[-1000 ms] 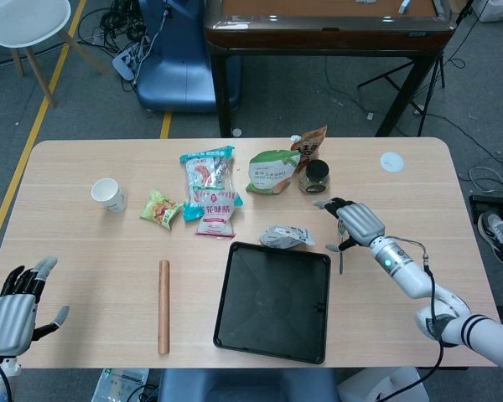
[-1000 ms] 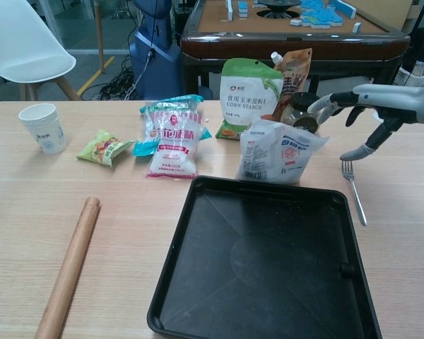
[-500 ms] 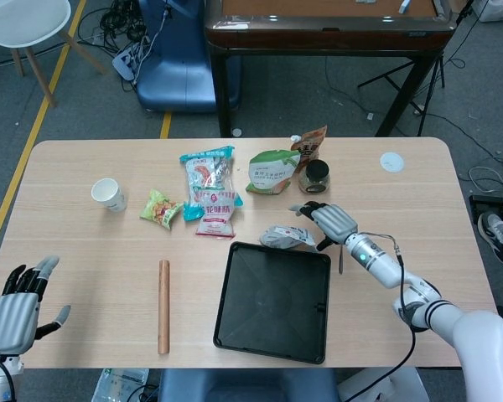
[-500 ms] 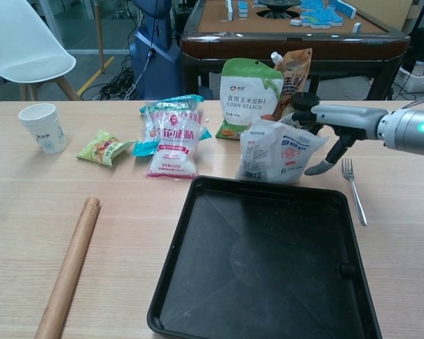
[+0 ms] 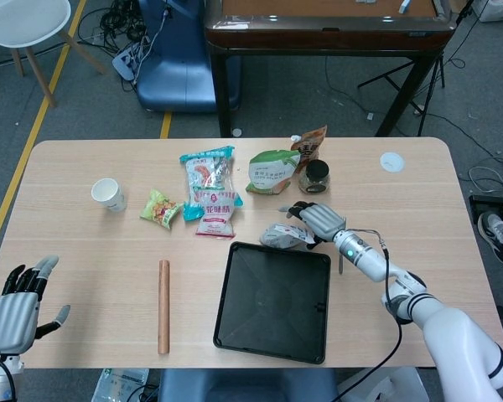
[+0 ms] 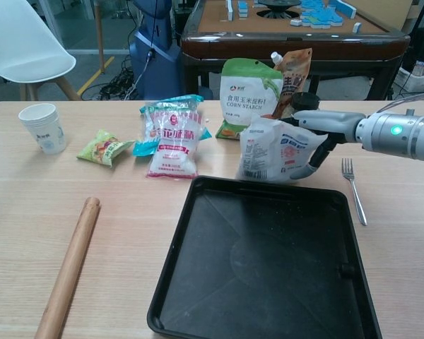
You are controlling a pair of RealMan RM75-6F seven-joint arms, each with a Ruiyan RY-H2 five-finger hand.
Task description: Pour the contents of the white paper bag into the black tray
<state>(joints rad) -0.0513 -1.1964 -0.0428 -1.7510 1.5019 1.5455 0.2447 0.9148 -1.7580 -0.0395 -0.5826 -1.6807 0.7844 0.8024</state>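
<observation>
From the head view, my right hand (image 5: 312, 220) sits against the far right side of the white paper bag (image 5: 285, 237), which lies just beyond the top edge of the black tray (image 5: 273, 299). Its fingers curl around the bag's end, though I cannot tell from here whether they truly clamp it. A second ago this hand was well off to the right over the fork (image 5: 340, 261); it has slid in to the bag. My left hand (image 5: 15, 306) hangs at the table's near left corner, fingers spread, holding nothing — unchanged.

The chest view shows more. The bag (image 6: 277, 150) stands slumped just behind the tray's far rim (image 6: 268, 185), and the right hand (image 6: 321, 134) reaches in from the right, with one finger hooked down at the bag's lower right corner and the rest reaching behind it. Earlier that finger hung free beside the bag; now it touches.

My worry is the grip — the bag looks soft and crumpled, so a hold on one corner may let it fold or slip when I lift. If the mouth sags the wrong way, the contents spill onto the table short of the tray. The jar (image 6: 304, 100) and the corn starch pouch (image 6: 249, 95) stand close behind, so a wide swing could topple them.
</observation>
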